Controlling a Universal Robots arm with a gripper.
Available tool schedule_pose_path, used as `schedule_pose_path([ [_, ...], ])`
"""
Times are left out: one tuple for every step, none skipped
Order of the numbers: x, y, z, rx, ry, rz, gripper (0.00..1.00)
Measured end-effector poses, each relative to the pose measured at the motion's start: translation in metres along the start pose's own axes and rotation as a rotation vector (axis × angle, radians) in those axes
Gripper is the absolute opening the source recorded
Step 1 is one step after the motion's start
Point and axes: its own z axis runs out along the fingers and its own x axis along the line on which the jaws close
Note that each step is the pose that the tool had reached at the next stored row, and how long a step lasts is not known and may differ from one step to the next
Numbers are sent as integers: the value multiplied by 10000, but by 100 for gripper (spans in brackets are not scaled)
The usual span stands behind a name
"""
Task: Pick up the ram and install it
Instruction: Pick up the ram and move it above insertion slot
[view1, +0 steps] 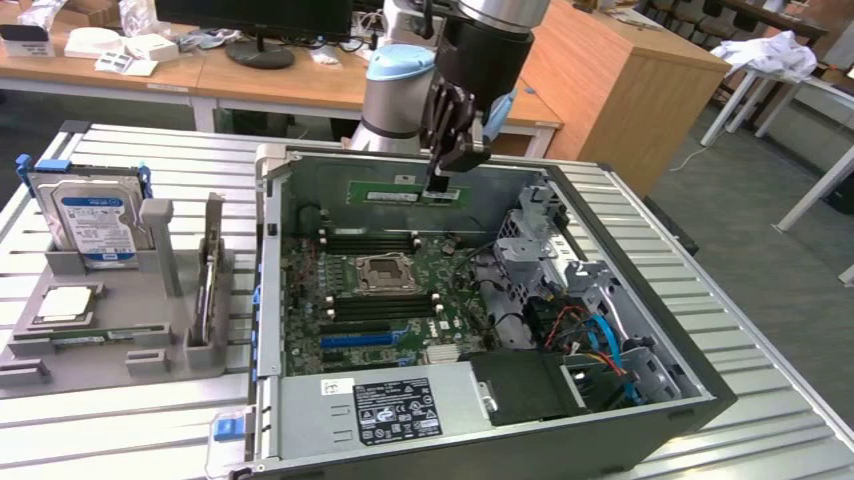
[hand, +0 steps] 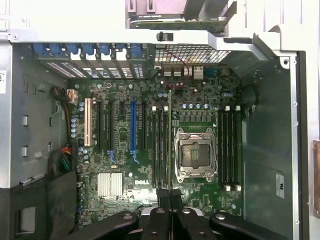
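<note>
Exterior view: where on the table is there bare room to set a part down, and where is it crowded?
Bare slats of the table lie in front of the grey tray and behind it, beside the case. Crowded: the cables by the drive cage, and the motherboard below the gripper, shut on the ram.

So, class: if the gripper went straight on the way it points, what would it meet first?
Probably the long black memory slots beside the square silver CPU socket; the thin green ram stick the gripper holds would touch first. Which slot is unclear.
</note>
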Motion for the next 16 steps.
schedule_pose_path([
  [-8,0,0,0,0,0,11],
  [-9,0,0,0,2,-1,11],
  [-9,0,0,-1,1,-1,11],
  [-9,0,0,0,1,-2,11],
  [-9,0,0,0,1,-1,11],
  [-9,0,0,-1,0,0,11],
  [-9,0,1,0,0,0,11],
  [-10,0,1,0,0,0,11],
  [-10,0,4,1,-2,-1,11],
  [-10,-1,9,2,-2,0,11],
  [-9,-1,16,4,-1,0,11],
  [-8,-1,23,6,0,-1,11],
  [-8,-1,30,7,1,-1,11],
  [-7,-2,37,7,1,-1,11],
  [-7,-2,45,8,1,-1,11],
  [-6,-2,53,9,1,-1,11],
])
